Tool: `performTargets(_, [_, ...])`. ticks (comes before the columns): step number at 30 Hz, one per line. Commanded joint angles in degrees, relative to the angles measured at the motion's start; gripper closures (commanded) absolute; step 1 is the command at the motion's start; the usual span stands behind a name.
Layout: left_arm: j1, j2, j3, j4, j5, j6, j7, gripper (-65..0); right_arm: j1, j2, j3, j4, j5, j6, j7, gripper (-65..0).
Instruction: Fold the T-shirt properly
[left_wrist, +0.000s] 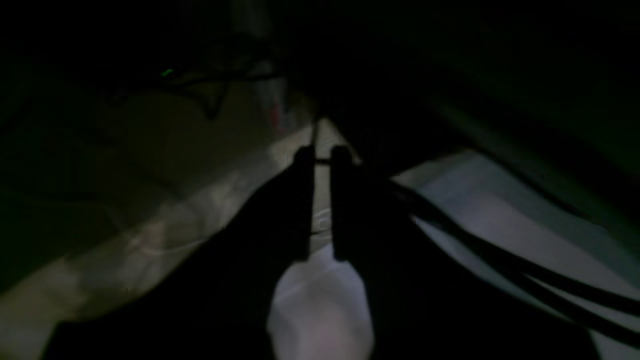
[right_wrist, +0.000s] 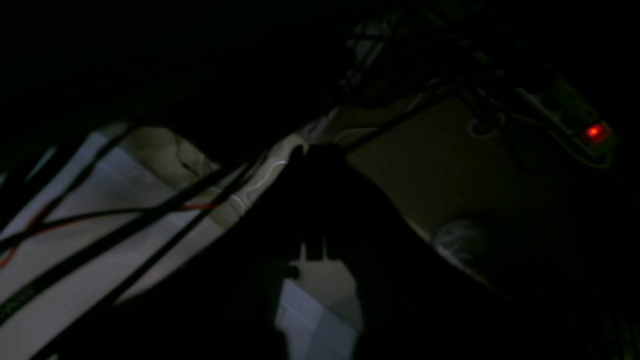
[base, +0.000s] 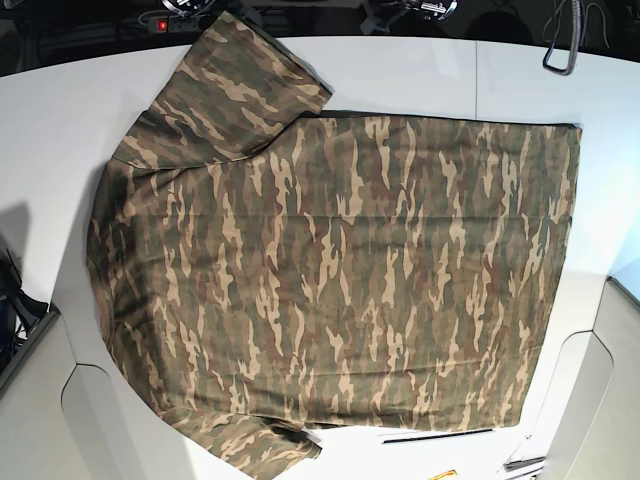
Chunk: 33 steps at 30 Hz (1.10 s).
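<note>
One camouflage T-shirt (base: 340, 280) lies flat across the white table (base: 420, 75), sleeves at six and eleven o'clock, hem at three; no writing is legible. Both pincers, left gripper (left_wrist: 322, 155) open a narrow gap and right gripper (right_wrist: 316, 150) pressed together, show empty, in dim wrist views.

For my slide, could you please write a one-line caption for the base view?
Green, brown and tan camouflage cloth T-shirt spread flat and unfolded across the white table, both pincers at the top edge.
</note>
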Motion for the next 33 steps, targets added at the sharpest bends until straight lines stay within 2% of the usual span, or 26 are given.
performTargets(1, [0.11,-0.83,0.07,0.17,0.17,-2.2,-0.28,-6.9,-1.11,0.48,0.11,1.01,0.07,1.11,0.17,0.0])
performTargets(5, [0.42,-2.36,0.07,0.22,1.29,-2.2,-1.29,-6.9,-5.4,2.67,0.11,6.97,0.24,3.17,0.17,0.0])
performTargets(8, [2.16,-3.72,0.07,1.79,1.22,-2.2,-1.36,-6.9,-9.97,4.76,0.11,12.46,0.55,3.13,0.17,0.0])
performTargets(15, [12.15,-7.61,-0.11,13.44,-0.83,-2.2,-1.27,-6.9,-20.5,10.03,0.11,25.62,8.94,3.21,0.17,0.0])
performTargets(18, [17.64,-9.31,-1.46,19.56,-4.28,-2.2,-1.25,-7.0,-25.14,12.94,0.11,31.39,11.98,5.6,0.17,0.0])
performTargets(20, [21.22,-9.84,-4.44,23.52,-5.31,-2.2,-0.87,-7.0,-28.41,15.34,0.11,35.6,14.64,7.04,0.17,0.0])
performTargets(24, [27.71,-9.88,-13.4,31.21,-5.92,-2.2,1.14,-7.0,-35.91,19.98,0.11,45.94,20.44,6.99,0.15,0.0])
performTargets(26, [30.69,-9.86,-18.01,35.17,-9.2,-2.2,3.23,-7.0,-39.98,22.18,0.11,51.98,22.43,6.97,-0.31,0.0])
performTargets(30, [36.35,-9.86,-25.88,44.46,-16.22,-2.2,10.38,-7.0,-46.77,25.88,0.11,65.18,27.17,6.99,-6.34,0.0])
performTargets(33, [40.61,-9.88,-30.49,52.33,-19.54,-2.2,12.74,-7.0,-50.16,27.67,0.35,74.77,31.19,6.97,-11.74,0.0])
